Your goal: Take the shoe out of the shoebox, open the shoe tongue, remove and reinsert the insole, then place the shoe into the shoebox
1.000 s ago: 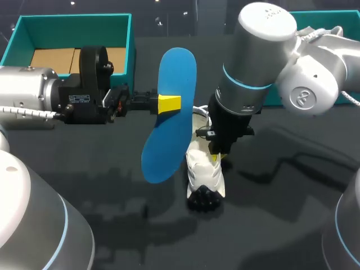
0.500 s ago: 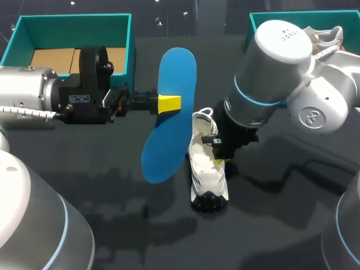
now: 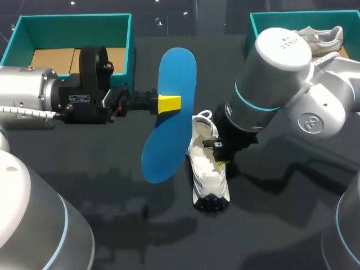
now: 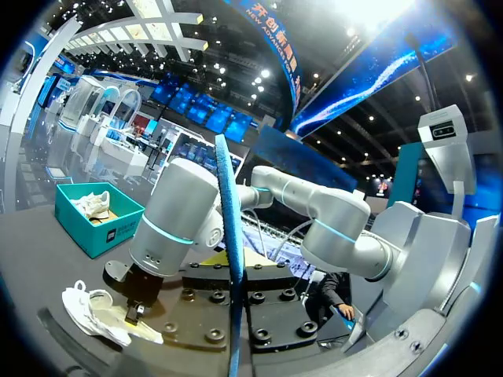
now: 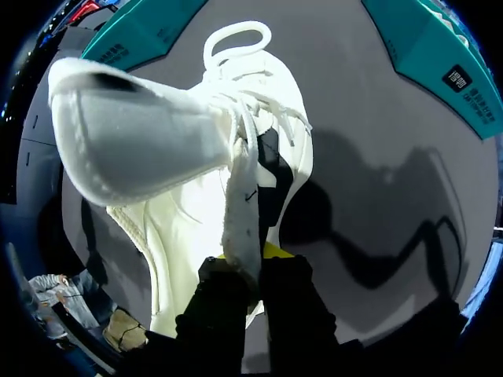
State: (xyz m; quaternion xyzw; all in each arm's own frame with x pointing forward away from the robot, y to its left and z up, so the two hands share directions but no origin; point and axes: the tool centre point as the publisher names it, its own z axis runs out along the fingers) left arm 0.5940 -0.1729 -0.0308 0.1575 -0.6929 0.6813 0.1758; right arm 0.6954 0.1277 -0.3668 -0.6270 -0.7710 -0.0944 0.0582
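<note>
My left gripper (image 3: 169,104) is shut on a blue insole (image 3: 171,73), holding it on edge in the air above the table's middle. In the left wrist view the insole (image 4: 229,259) runs edge-on straight ahead of that gripper. A white shoe (image 3: 207,169) lies on the dark table just right of the insole, its dark heel toward the front edge. My right gripper (image 3: 221,162) comes down onto the shoe's right side. In the right wrist view it (image 5: 250,271) is shut on the side edge of the shoe's opening, beside the tongue (image 5: 134,133), which is pulled up and away from the laces.
A teal shoebox (image 3: 19,34) with a cardboard liner stands at the back left, behind my left arm. A second teal box (image 3: 264,19) at the back right holds another white shoe (image 3: 320,36). My right arm's elbow hangs over that box's front.
My right arm has swung to the right, and the shoe has slid a little right and toward the front with it. The left arm and insole have not moved.
</note>
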